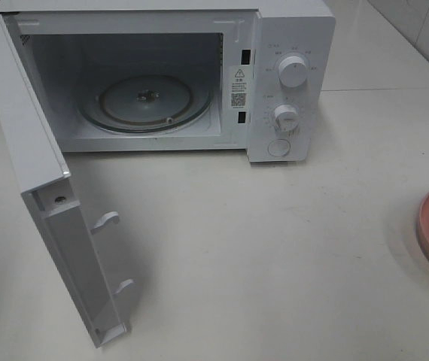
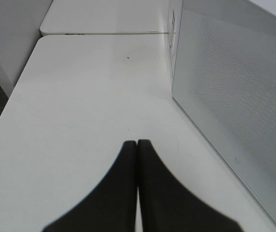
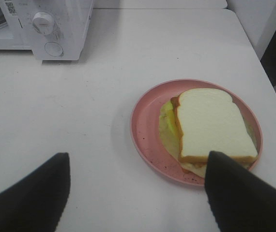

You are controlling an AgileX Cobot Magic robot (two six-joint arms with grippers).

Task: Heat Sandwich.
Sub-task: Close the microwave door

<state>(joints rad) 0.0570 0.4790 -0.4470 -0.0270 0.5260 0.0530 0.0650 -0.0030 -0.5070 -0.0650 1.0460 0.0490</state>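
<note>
While sitting on the round pink plate (image 3: 145, 121) near the open white microwave (image 1: 290, 83), looking squishy, that square white-bread sandwich (image 3: 213, 123), so probably grabbing the plate rim instead, right gripper (image 3: 138, 193) spread wide, left gripper (image 2: 137, 145) pinched empty.

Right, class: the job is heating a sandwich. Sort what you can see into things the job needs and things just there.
Needed:
sandwich
pink plate
microwave, with door open and glass turntable bare

Just there:
white table
second table behind
</note>
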